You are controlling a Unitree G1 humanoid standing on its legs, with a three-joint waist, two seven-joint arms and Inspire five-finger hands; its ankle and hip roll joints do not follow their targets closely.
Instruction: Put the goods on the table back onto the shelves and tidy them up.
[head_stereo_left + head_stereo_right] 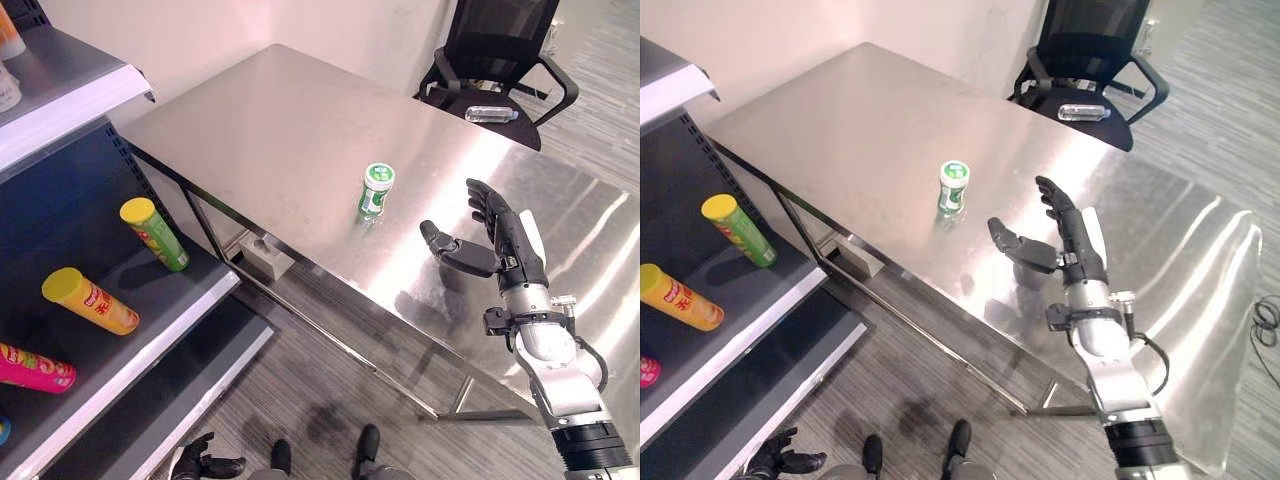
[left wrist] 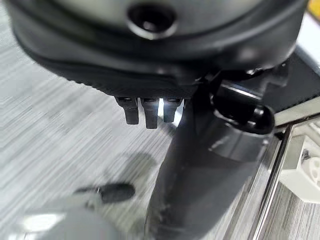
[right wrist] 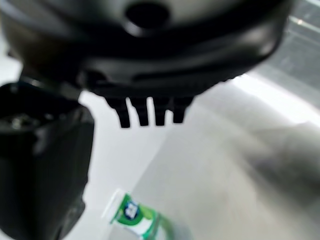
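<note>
steel table [image 1: 300, 120] carries one small green-and-white bottle [image 1: 375, 190], upright near the middle of the long edge that faces the shelves, set a little in from that edge. the right hand [image 1: 490, 245] hovers over the table just beside the bottle, on the side away from the shelves, not touching it. its fingers are straight and its thumb is held wide apart from them, so the hand is spread with the gap turned toward the bottle; that reads as the shaping for a side grasp around the bottle's body.

the left hand [image 1: 205, 462] hangs low above the floor, in front of the shelf unit; i cannot tell how its fingers stand.

on the shelf [image 1: 150, 300] stand a green tube with a yellow cap [image 1: 155, 233], an orange tube with a yellow cap [image 1: 90, 300] and a pink tube [image 1: 35, 367], all upright, with bare board between them where the bottle could go.

the tabletop around the bottle is bare, so the hand has room on every side; the near edge is the limit, since a push toward the shelves could tip the bottle off. a clear bottle [image 1: 491, 114] rests on the office chair [image 1: 500, 60] at the far corner.
</note>
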